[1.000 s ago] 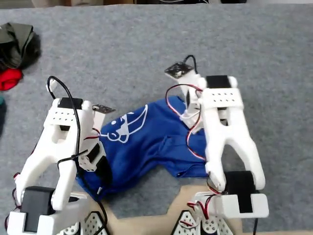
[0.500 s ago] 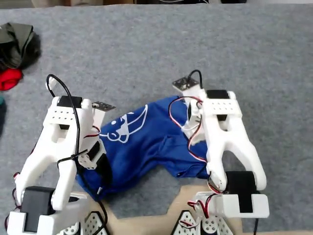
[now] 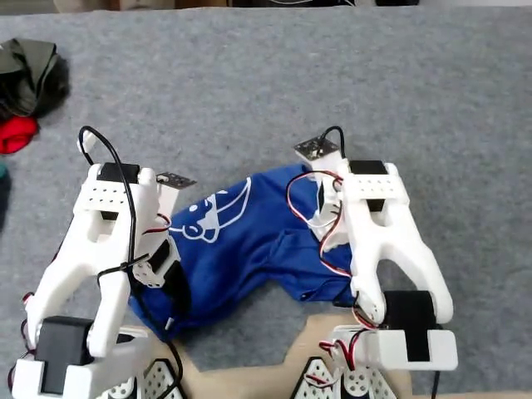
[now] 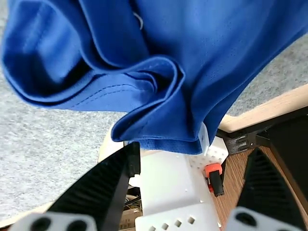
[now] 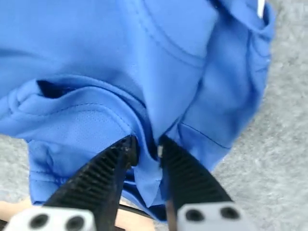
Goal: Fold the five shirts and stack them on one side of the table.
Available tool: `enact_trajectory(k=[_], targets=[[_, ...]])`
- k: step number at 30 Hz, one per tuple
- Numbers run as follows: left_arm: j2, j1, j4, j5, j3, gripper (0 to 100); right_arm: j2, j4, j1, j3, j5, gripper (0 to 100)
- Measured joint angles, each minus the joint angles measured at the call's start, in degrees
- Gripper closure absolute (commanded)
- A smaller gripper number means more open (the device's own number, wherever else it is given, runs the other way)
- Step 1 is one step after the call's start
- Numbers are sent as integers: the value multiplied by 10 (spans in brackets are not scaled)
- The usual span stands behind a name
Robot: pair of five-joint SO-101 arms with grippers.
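One blue shirt [image 3: 249,241] looks mid-fold: right pincer [image 5: 146,144] pinches a fabric ridge, left pincer [image 4: 192,151] is spread and should grab the hem next.

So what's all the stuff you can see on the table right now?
blue fabric shirt with white print: one, blue, crumpled mid-table near the front.
crumpled dark green cloth: one, dark green, far left corner.
crumpled red cloth: one, red, left edge, in front of the green one.
grey felt table cover: one, grey, under everything.
bare wooden table edge: one, tan, front, between the arm bases.
left arm: one, white, at the shirt's left end, jaws open.
right arm: one, white, at the shirt's right end, jaws shut on a shirt fold.
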Motion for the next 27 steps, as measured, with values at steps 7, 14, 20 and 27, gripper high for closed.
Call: enact_trajectory(k=[7, 14, 20, 27], targets=[[0, 0, 0, 0, 0, 654, 0, 3, 24, -1, 10, 939], [0, 0, 0, 0, 0, 654, -4, 51, 24, -29, 12, 866], [0, 0, 0, 0, 0, 654, -58, 57, 24, -29, 12, 758], [0, 0, 0, 0, 0, 654, -84, 47, 24, 1, 12, 787]])
